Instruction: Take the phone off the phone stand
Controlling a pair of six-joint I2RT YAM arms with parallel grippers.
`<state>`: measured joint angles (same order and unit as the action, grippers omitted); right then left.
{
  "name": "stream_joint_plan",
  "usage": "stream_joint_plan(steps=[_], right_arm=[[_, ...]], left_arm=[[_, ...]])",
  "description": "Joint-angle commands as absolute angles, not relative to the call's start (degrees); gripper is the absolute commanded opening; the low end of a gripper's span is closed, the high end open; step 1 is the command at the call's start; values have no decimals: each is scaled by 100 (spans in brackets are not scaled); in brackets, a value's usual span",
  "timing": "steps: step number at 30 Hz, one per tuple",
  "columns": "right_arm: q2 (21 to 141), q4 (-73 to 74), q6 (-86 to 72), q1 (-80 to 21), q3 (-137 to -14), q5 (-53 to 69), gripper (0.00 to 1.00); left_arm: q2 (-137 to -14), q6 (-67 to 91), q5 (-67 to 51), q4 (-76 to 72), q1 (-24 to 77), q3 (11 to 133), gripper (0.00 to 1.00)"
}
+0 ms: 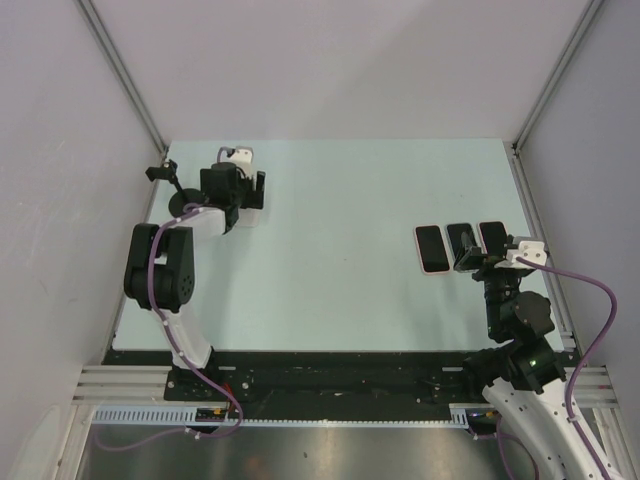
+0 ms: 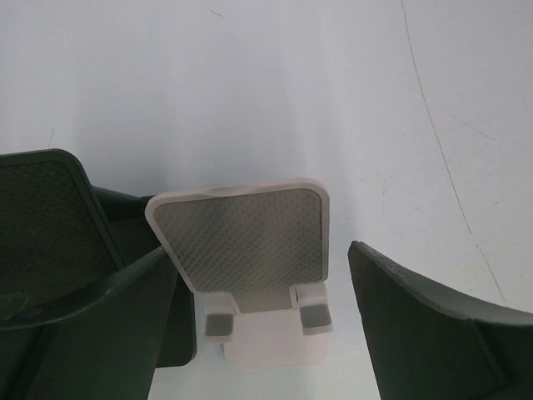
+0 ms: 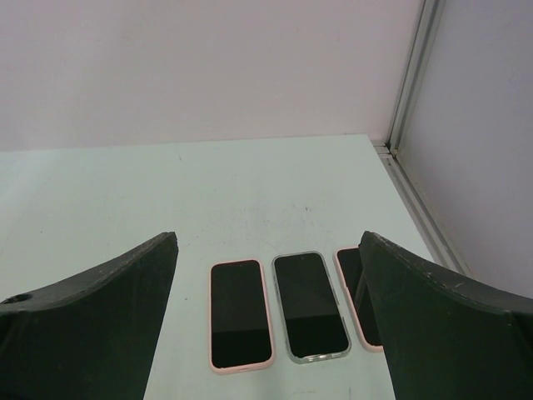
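A white phone stand (image 2: 250,250) with a grey dotted pad stands on the table at the far left, and nothing rests in its cradle. My left gripper (image 2: 260,275) is open, one finger on each side of the stand, with a clear gap on the right side. From above, the left gripper (image 1: 243,200) sits over the white stand (image 1: 250,216). Three phones lie flat, screens up, at the right: a pink-cased phone (image 3: 241,312), a clear-cased phone (image 3: 310,304), and another pink phone (image 3: 354,287) partly hidden behind my finger. Just in front of them, my right gripper (image 3: 268,250) is open and empty.
A black phone stand (image 2: 42,225) stands right beside the white one on its left. The right wall's metal rail (image 3: 410,83) runs close to the phones. The table's back edge meets the wall behind both stands.
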<state>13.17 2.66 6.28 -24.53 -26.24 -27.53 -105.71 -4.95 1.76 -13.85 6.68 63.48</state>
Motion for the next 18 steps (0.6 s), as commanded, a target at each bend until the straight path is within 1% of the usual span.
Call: stream_joint_plan(steps=[1,2,5,9,12,13,16,17,18], right_arm=[[1222,53,712,-2478,-2637,-2698,96],[1222,53,721,-2487,-2645,-2698,96],[1178,62,712,-2479,-2637,-2707,96],[1134,53,694,-2487,-2637,-2698,96],[1090,61,694,-2505,-2646,-2690,96],[1081,53,686,-2496,-2637,-2698,96],[1037,62,668,-2496,-2646,-2698,96],[1011,62,668,-2513,-2646,-2707,96],[1011,53,659,-2505,-2646,-2707,96]], left_arm=[[-10152,-686,79,-1582,615,6284,91],[-10108,-659,79,-1582,615,6275,94],[-9888,-537,44,-1582,615,6249,98],[-9379,-221,-97,-1582,624,6153,100],[-8799,121,-18,-1573,624,5986,100],[-8406,271,-18,-1573,624,5916,100],[-7728,579,184,-1547,624,5652,100],[-7212,658,263,-1521,624,5573,100],[-6963,720,325,-1494,624,5442,100]])
